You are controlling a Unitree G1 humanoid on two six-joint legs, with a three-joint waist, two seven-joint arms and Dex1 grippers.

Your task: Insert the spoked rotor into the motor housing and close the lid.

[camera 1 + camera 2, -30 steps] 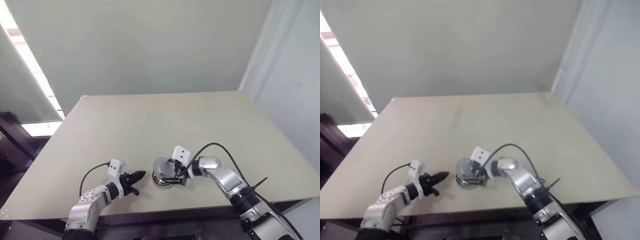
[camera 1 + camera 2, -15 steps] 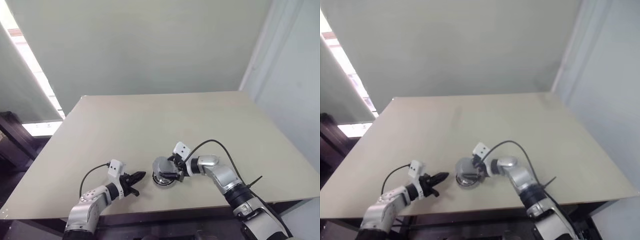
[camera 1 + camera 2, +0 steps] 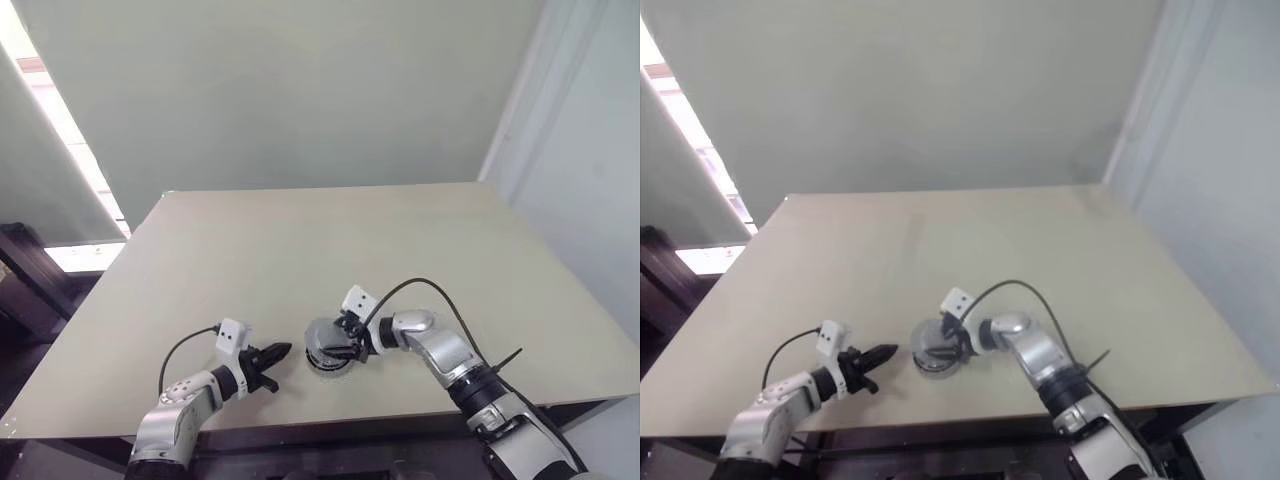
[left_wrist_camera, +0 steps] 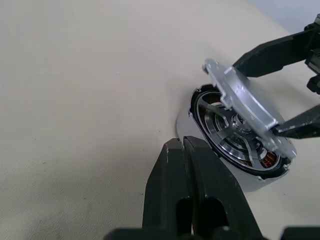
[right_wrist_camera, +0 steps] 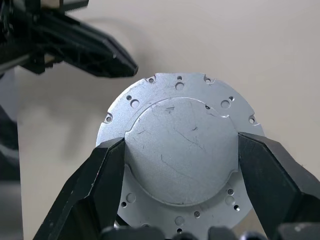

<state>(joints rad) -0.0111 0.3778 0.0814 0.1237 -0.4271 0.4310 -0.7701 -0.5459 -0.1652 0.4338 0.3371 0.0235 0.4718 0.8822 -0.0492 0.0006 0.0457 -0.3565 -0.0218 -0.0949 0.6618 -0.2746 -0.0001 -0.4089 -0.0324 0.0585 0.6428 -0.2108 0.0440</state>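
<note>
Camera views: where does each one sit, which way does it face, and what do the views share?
Head eyes: on the head, looking forward and down over the table; left arm and right arm show.
Left wrist: behind the shut left gripper, facing the housing and the tilted lid.
Right wrist: along the right gripper, clamped on the lid.
Shared by both wrist views: the lid.

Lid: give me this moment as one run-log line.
lid: tilted over motor housing, not seated | right gripper: shut on lid | left gripper: shut, empty, beside housing
</note>
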